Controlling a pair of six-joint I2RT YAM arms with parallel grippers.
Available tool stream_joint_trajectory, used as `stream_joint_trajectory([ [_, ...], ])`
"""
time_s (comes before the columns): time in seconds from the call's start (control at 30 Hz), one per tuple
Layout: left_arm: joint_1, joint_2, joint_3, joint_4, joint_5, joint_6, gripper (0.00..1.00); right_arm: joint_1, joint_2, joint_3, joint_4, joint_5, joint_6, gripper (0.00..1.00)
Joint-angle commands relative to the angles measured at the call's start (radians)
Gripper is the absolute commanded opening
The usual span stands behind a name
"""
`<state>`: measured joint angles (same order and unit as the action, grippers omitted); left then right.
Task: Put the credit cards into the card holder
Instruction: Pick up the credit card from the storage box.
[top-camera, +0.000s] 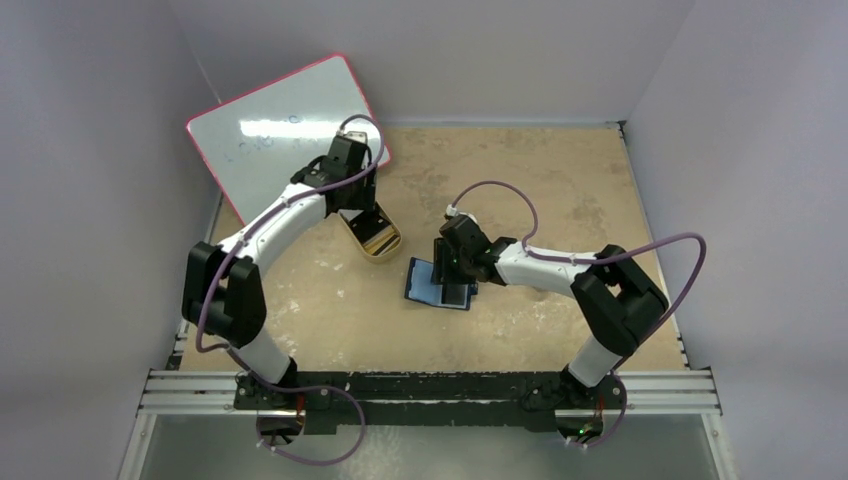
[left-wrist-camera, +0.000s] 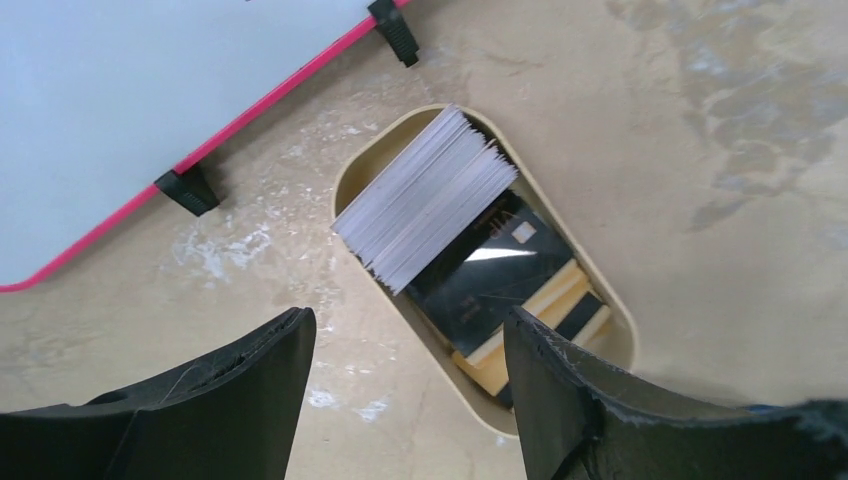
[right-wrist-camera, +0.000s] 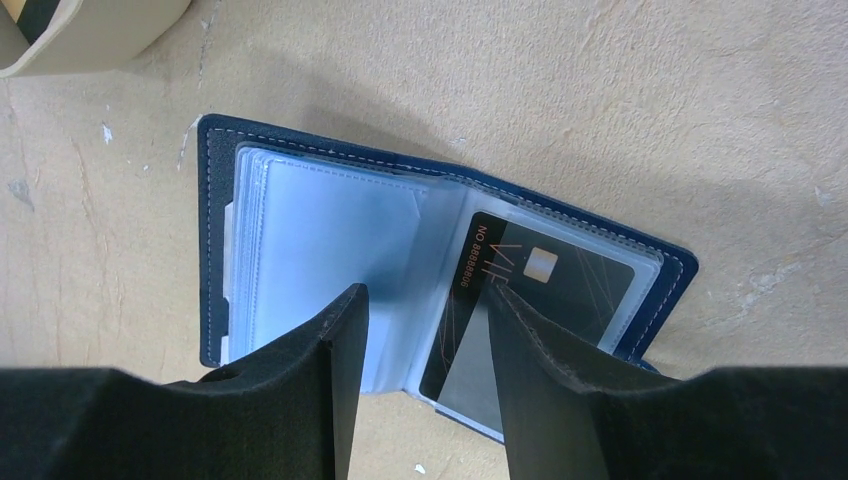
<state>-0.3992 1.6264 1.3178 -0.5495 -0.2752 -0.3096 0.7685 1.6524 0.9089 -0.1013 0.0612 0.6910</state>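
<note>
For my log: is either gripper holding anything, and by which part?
Nothing is held. The left gripper stands open above the beige oval tin; the right gripper open over the navy-blue card holder.

Grained, matt navy leather-look cover with pale stitching on the card holder (right-wrist-camera: 330, 225); clear, glossy plastic sleeves inside. Glossy dark plastic on the credit card (right-wrist-camera: 550, 290) in one sleeve. Smooth, matt cream finish on the tin (left-wrist-camera: 390, 130); white paper-like stack (left-wrist-camera: 425, 205); shiny black card (left-wrist-camera: 490, 270). Rough, mottled, worn surface (left-wrist-camera: 720, 330). Scuffed matt black on the left pincer (left-wrist-camera: 408, 318).

Robot lab (white-walled test table (top-camera: 560, 180))
</note>
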Motion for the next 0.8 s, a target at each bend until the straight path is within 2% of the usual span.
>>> stream_joint_trajectory([
  [0.0, 0.005, 0.065, 0.090, -0.045, -0.072, 0.144, 0.68, 0.004, 0.015, 0.016, 0.014, 0.013, -0.022, 0.51],
  [0.27, 0.005, 0.160, 0.155, -0.049, -0.011, 0.248, 0.68, 0.005, 0.015, 0.004, 0.032, -0.002, -0.023, 0.51],
  [0.43, 0.004, 0.224, 0.195, -0.061, -0.048, 0.301, 0.68, 0.005, 0.019, 0.008, 0.021, 0.007, -0.027, 0.51],
  [0.77, -0.004, 0.314, 0.210, -0.047, -0.052, 0.316, 0.68, 0.005, 0.007, 0.000, 0.020, 0.014, -0.027, 0.51],
])
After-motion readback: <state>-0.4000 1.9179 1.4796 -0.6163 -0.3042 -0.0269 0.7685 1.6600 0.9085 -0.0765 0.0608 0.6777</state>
